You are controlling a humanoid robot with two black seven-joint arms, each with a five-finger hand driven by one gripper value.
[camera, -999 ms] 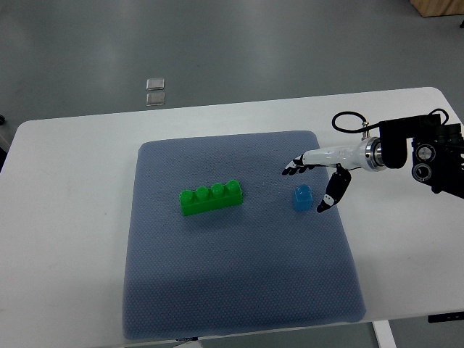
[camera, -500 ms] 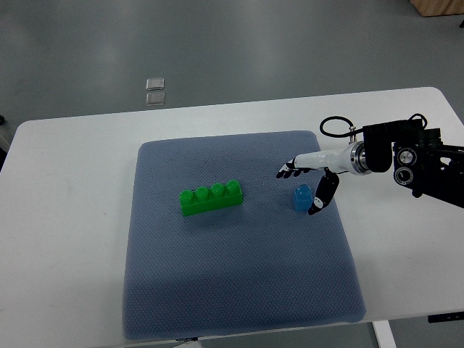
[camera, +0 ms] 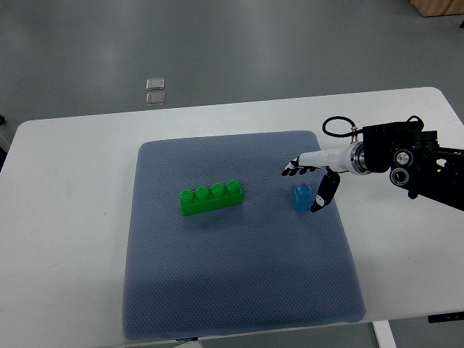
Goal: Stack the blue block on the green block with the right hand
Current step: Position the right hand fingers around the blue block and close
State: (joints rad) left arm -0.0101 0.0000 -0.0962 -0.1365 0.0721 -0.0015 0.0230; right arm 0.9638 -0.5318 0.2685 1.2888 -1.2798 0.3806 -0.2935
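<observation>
Right hand: the right hand (camera: 310, 185) reaches in from the right edge and hovers at the blue block, fingers spread and holding nothing; the long fingers (camera: 293, 169) point left just above the block, and the thumb (camera: 320, 201) hangs down at its right side.
Left hand: out of sight.
Blue block: the blue block (camera: 302, 197) is small, with a single stud on top, and stands upright on the mat just right of centre, well apart from the green block.
Green block: the green block (camera: 211, 198) is a long brick with four studs in a row, lying slightly tilted near the middle of the mat.
Mat: the blue-grey mat (camera: 239, 290) covers the middle of the white surface (camera: 65, 239) and carries both blocks.
How it handles: the blue block looks like hard, light, smooth plastic, so it will probably not deform but could slip or topple under a sideways nudge.
Where to hold: pinching its two opposite side walls, thumb on the right and fingers on the left, seems best, leaving the underside free to seat on the green studs.
Change from half a second ago: the hand sits much the same, the fingertips a shade further right, and the thumb stays close beside the block; the block has not moved.
Change from a second ago: the arm has come further in from the right, bringing the thumb nearer the block.
Step judged: lining up for the grasp; no lift yet.
</observation>
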